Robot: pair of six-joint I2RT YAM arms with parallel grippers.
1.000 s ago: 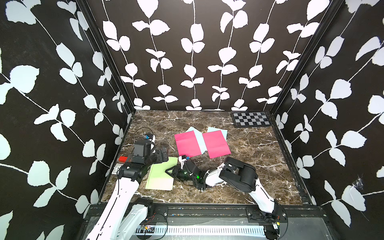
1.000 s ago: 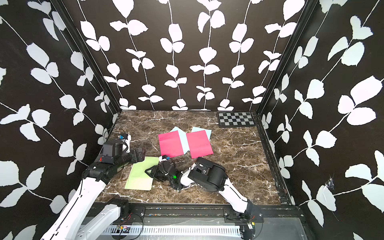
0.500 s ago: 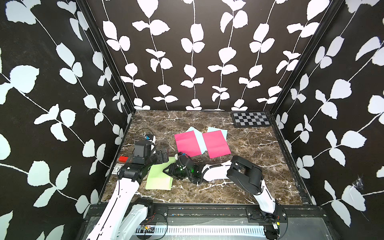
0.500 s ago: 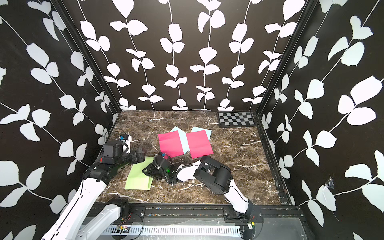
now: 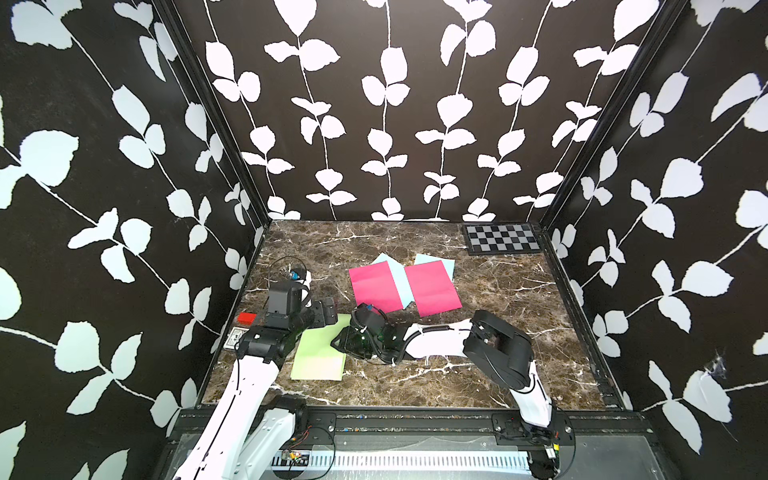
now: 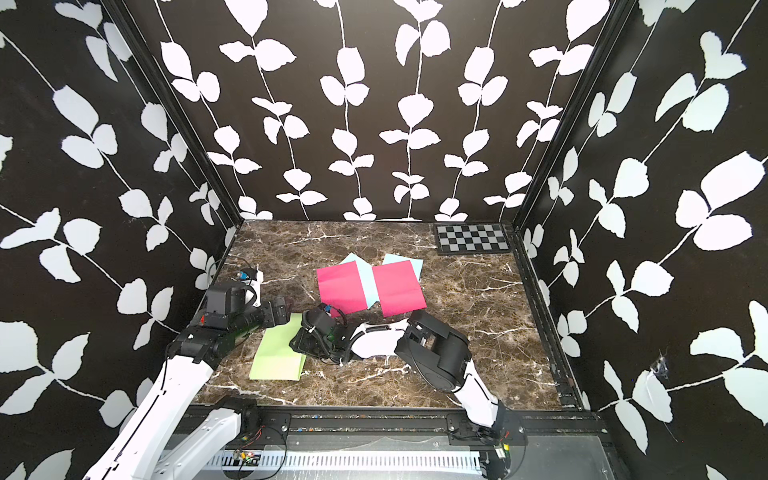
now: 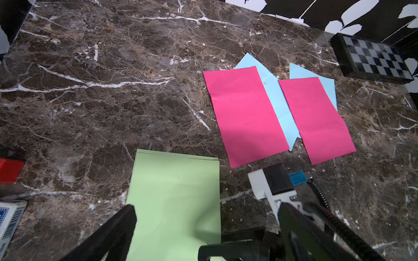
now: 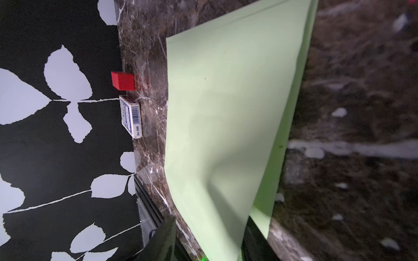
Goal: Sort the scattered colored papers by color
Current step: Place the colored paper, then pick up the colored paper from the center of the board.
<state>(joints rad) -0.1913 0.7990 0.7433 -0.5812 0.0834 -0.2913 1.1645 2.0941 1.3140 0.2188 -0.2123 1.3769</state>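
Two green sheets (image 5: 318, 357) stacked near-left on the counter (image 5: 478, 374), edges slightly offset. Rin, gripper status?

Rin: right gripper (image 5: 338, 345) is low on the counter at the stack's right-hand edge. In the wrist view the top green sheet (image 8: 214, 101) runs in between its fingers and bulges up there. The lower green sheet (image 8: 271, 176) lies flat and shows only as a strip alongside.

Sam: clamped?

Rin: no. Jaws are part-way apart, and one finger has a clear gap to the paper. Can't tell whether the opposite finger touches the sheet.

Sam: left side?

Rin: left gripper (image 7: 207, 206) hovers over the far end of the same stack. Jaws are spread wide and it's holding nothing.

Sam: other colors?

Rin: two pink sheets (image 5: 376, 289) mid-counter, side by side with a gap between them. Two blue sheets (image 5: 401, 282) lie partly under them. One shows in that gap, the other pokes out behind the right-hand pink. The left-hand pink's near corner is just beyond the right gripper's body. Pink and blue are clear of the green stack, the left-hand pink only narrowly.

Sam: clutter?

Rin: checkerboard panel (image 5: 503, 239) in the far-right corner. Red block (image 5: 246, 318) and card box (image 5: 235, 337) are against the left wall, near the stack but not touching it.
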